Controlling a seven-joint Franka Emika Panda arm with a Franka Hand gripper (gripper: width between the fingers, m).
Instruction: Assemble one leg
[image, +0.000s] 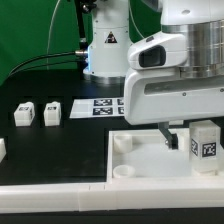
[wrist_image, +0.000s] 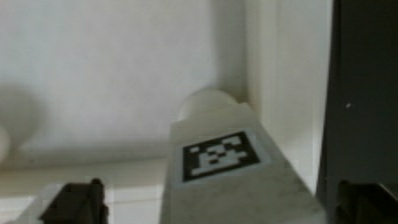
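A white leg (wrist_image: 228, 170) with a black-and-white tag stands in a corner of the flat white tabletop (wrist_image: 107, 80). In the wrist view it lies between my two dark fingertips, with a gap to each. My gripper (wrist_image: 219, 205) is open and holds nothing. In the exterior view the gripper (image: 172, 137) hangs low over the tabletop (image: 135, 160), with its fingers on either side of that leg (image: 204, 146). Two more legs (image: 24, 113) (image: 52, 112) stand on the black table at the exterior view's left.
The marker board (image: 100, 106) lies behind the tabletop. Another white piece (image: 2, 150) shows at the exterior view's left edge. A white rail (image: 60, 190) runs along the table's front. The robot base (image: 105, 50) stands at the back.
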